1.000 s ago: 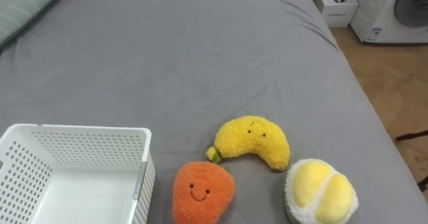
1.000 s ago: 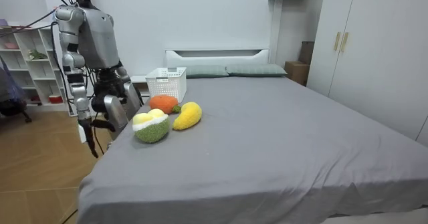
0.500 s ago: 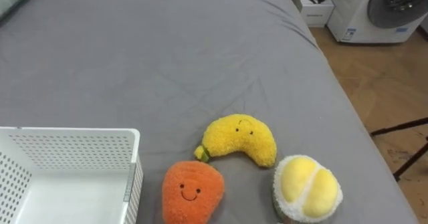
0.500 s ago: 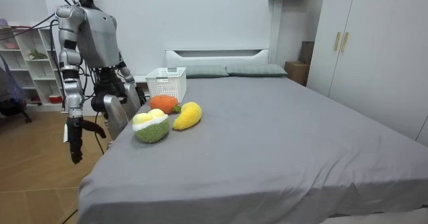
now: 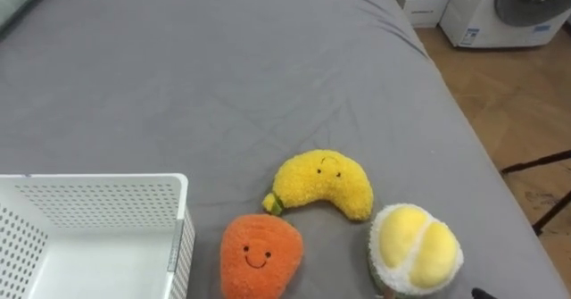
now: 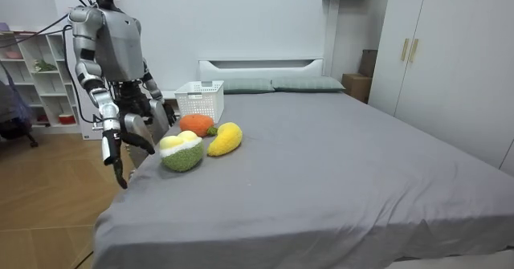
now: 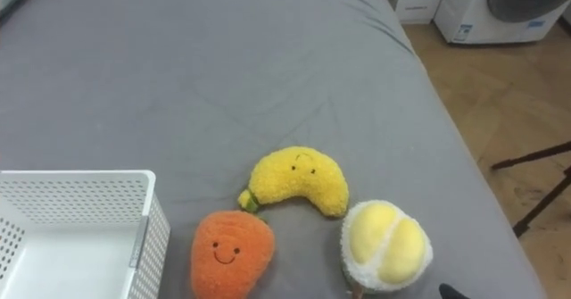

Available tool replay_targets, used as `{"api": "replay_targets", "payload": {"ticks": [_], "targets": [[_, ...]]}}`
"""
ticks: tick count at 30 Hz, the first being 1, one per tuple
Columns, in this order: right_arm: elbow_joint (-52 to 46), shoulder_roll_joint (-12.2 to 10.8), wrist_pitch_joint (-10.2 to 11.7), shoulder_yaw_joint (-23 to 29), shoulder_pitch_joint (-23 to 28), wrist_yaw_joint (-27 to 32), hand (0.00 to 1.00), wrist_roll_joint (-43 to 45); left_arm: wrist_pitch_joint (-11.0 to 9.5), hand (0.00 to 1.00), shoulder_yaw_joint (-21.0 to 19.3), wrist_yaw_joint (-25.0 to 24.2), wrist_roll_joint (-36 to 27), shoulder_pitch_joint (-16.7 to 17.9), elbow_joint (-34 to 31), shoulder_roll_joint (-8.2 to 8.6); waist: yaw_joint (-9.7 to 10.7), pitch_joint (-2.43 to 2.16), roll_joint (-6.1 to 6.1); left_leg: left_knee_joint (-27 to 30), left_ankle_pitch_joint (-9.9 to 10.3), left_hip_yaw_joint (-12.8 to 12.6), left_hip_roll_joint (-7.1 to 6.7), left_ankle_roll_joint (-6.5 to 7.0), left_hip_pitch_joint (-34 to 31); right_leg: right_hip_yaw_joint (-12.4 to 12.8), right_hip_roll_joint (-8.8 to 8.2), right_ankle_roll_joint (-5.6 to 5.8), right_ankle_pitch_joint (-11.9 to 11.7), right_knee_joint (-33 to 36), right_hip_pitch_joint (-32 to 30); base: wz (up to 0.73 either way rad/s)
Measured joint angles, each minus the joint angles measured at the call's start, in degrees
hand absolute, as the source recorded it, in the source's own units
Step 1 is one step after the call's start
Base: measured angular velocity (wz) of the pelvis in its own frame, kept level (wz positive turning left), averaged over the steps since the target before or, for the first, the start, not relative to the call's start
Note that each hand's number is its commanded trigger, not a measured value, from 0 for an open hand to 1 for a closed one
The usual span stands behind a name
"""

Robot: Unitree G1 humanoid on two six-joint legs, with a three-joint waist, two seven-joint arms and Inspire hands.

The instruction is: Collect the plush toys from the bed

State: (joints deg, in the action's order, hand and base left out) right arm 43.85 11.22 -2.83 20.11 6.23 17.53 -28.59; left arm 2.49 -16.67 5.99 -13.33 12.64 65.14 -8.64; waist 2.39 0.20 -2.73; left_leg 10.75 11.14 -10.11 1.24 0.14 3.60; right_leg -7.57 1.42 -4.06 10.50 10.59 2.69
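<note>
Three plush toys lie close together near the bed's [image 5: 223,67] front right corner: an orange carrot [image 5: 259,254], a yellow banana [image 5: 326,183] and a yellow-and-green durian [image 5: 415,250]. A white perforated basket [image 5: 98,187] stands left of the carrot with nothing in it. In the room view I stand at the bed's corner by the durian [image 6: 181,152]. My right hand [image 6: 113,150] hangs with straight fingers beside the mattress edge, apart from the toys. One dark fingertip [image 5: 475,292] of it pokes in just right of the durian. My left hand [image 6: 163,115] sits low behind my body.
The bed's right edge drops to wooden floor, where a washing machine [image 5: 513,9] and a dark stand's legs [image 5: 535,165] are. Pillows [image 6: 273,85] lie at the headboard, shelves [image 6: 32,84] stand behind me, and a wardrobe [image 6: 450,68] fills the far side.
My right arm swung back, then forward and up toward the bed edge by the durian. The head camera shifted a little to the right. The toys and basket stayed put.
</note>
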Motion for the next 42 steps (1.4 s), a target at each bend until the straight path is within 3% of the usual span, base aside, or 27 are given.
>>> {"api": "replay_targets", "payload": {"ticks": [5, 7, 12, 21, 32, 37, 42], "targets": [[-8.62, 0.05, 0.29, -3.62, 0.08, 0.85, 0.00, 4.64, -0.11, 0.00, 0.85, 0.04, 0.69, -0.22, -0.10, 0.00, -1.13, -0.12, -0.68, 0.02, -0.10, 0.00, -0.07, 0.09, -0.16, -0.28, -0.19, 0.02, 0.05, 0.09, -0.21, 0.01], [-13.52, 0.11, 0.77, -4.40, -0.05, 1.15, 0.00, 4.87, -0.16, 0.00, 0.85, 0.07, 0.75, 0.25, -1.73, -0.11, -1.50, -0.41, -0.96, 0.08, -0.16, 0.02, -0.08, 0.15, -0.47, -0.41, -0.24, 0.02, 0.01, 0.05, -0.46, 0.02], [-16.03, 0.11, 1.43, -8.53, -0.41, 1.06, 0.00, 5.70, -0.16, 0.00, 1.27, 0.65, 1.84, 0.42, -2.53, -0.28, -2.90, -0.63, -2.01, 0.06, -0.17, 0.86, 0.00, 0.16, -0.58, -0.54, -0.32, 0.03, 0.02, 0.01, -0.45, 0.02], [-20.20, 0.09, 1.43, -13.27, -0.62, -1.18, 0.00, 8.79, 0.02, 0.00, 2.37, 0.67, 2.88, 0.60, -3.73, 0.04, -4.36, -0.28, -1.41, 0.04, -0.19, 0.88, -0.36, 0.21, -0.47, -0.62, -0.39, 0.16, -0.02, -0.04, -0.11, 0.01], [-19.74, 0.11, 1.44, -14.34, -0.52, -2.23, 0.00, 14.05, 0.01, 0.00, 2.39, 1.30, 2.79, 1.09, -4.16, 0.65, -4.08, -0.23, -1.13, -0.02, -0.19, 1.95, -0.50, 0.21, -0.84, -1.97, -0.45, 0.20, -0.26, -0.89, 0.57, 0.06], [-14.33, 0.09, 1.10, -14.35, -0.49, -3.85, 0.00, 16.52, 0.06, 0.00, 2.32, 2.13, 3.61, 1.41, -4.14, 0.59, -4.05, -0.17, -1.32, 0.06, -0.20, 2.52, -0.66, 0.24, -0.55, -2.66, -0.61, 0.26, -0.19, -1.31, 1.17, 0.07], [-7.53, 0.19, -0.53, -14.31, -0.50, -7.50, 0.00, 18.18, 1.18, 0.00, 2.13, 2.46, 5.62, 1.68, -4.50, 0.46, -4.14, -0.72, -2.38, 0.16, -0.25, 2.57, -0.73, 0.31, -0.83, -2.79, -0.70, 0.33, -0.22, -1.69, 1.11, 0.00]]}}
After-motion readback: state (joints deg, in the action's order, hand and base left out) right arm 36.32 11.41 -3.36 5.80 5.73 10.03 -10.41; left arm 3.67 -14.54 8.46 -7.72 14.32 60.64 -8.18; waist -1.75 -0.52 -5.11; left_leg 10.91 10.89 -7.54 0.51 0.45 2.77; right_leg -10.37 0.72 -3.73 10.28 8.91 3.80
